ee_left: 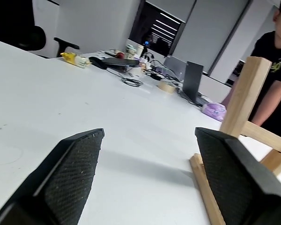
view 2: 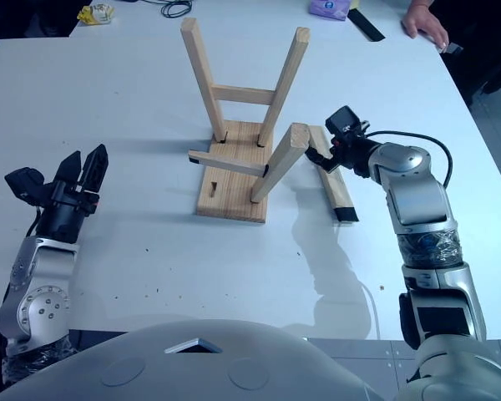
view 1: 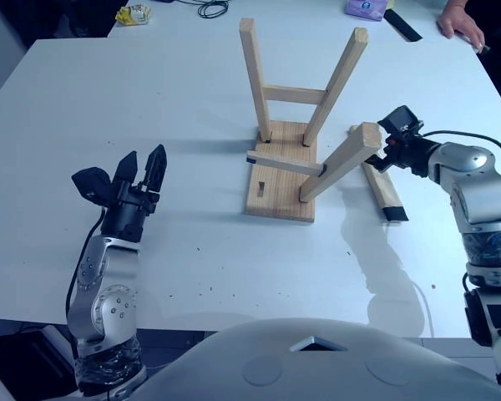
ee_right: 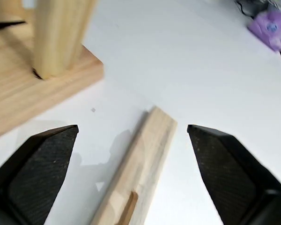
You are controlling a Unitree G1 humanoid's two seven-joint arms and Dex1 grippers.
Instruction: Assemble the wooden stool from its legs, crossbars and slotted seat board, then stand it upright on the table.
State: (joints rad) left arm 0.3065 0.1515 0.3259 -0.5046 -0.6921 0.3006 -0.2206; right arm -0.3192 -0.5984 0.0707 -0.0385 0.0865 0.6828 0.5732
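My right claw (ee_right: pixel 132 129) hangs wide over the last loose pale wooden stool leg (ee_right: pixel 143 159); I judge grasping it comes next.

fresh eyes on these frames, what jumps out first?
The half-built stool sits upside down on the table: its seat board lies flat with three legs sticking up, two of them joined by a crossbar. A fourth leg lies loose just right of the board, with the open right gripper directly over it. The left gripper hovers open over bare table, well left of the board.
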